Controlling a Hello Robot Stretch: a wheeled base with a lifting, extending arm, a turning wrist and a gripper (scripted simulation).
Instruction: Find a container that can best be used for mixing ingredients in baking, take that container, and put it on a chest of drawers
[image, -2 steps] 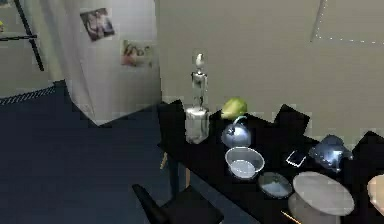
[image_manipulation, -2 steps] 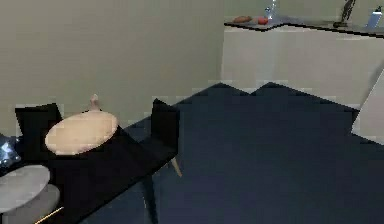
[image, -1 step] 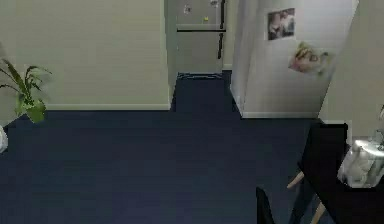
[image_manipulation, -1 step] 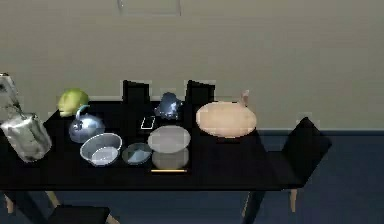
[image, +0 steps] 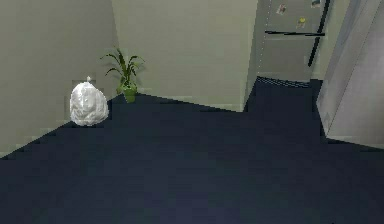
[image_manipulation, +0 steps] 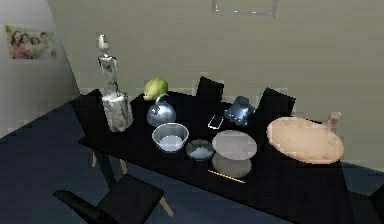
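Arm side view: a clear bowl (image_manipulation: 170, 137) is pictured on the dark table (image_manipulation: 290, 185), toward its near edge, just beside a smaller bowl (image_manipulation: 200, 150) and a plate (image_manipulation: 233, 146). It is judged the mixing container. Before any reach, the base should be squared to that edge and the chair (image_manipulation: 125, 198) avoided. The claw's state cannot be told.
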